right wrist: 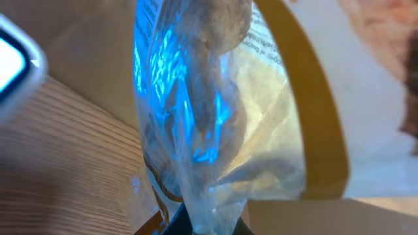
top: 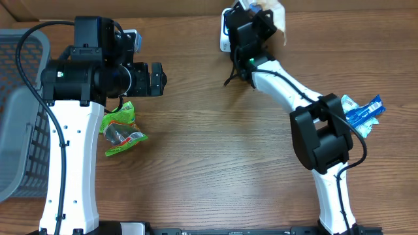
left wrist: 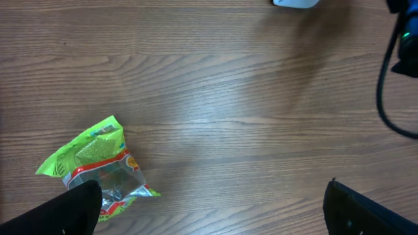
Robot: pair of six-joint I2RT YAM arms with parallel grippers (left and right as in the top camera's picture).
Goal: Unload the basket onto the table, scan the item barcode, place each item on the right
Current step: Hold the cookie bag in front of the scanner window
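DESK: Where is the item, and by what is it held?

CAPTION: A clear, crinkled plastic packet (right wrist: 209, 117), lit with a blue glare, is seen clamped between the closed fingers of the right gripper (right wrist: 208, 225) at the far edge of the brown wooden tabletop (top: 215, 150). Its long axis is carried straight out from the fingertips.

DESK: And the scanner?

CAPTION: A white, rounded scanner unit (top: 224, 31) is seen at the same far edge, just beside the packet and to the gripper's left. That sideways offset is judged to be the relation on which the coming move turns: the barcode face would have to be brought leftward and turned towards the unit. No barcode can be made out in any view.

DESK: Is the other arm involved?

CAPTION: The left gripper (left wrist: 209, 196) is shown with its fingers wide apart and nothing between them, near a crumpled green and red snack packet (top: 121, 130) lying towards the tabletop's left edge. The right arm is plainly the nearer to the scanner.

DESK: Containers?

CAPTION: A grey plastic mesh basket (top: 19, 111) is set at the left edge; no item can be made out in the part shown. A blue and white wrapped packet (top: 362, 112) is seen near the right edge, outside any container.
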